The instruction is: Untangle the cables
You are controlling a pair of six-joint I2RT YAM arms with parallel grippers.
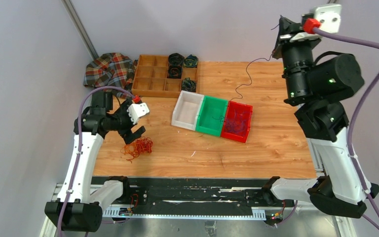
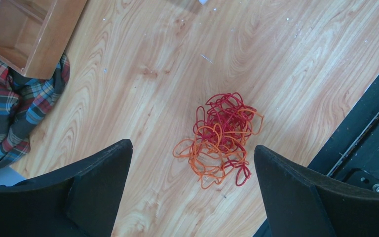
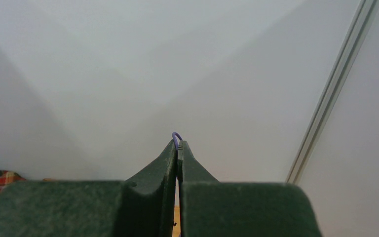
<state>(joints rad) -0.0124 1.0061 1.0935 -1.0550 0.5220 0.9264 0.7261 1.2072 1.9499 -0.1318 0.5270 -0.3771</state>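
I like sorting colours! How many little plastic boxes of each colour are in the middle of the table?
White box: 1
Green box: 1
Red box: 1
Total: 3 boxes

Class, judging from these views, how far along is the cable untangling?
Done: the purple wire is clear of the red-orange tangle. In hand: the right gripper, raised high, pinches that wire, which trails from the red bin. Remaining: the tangle, knotted under the open left gripper.
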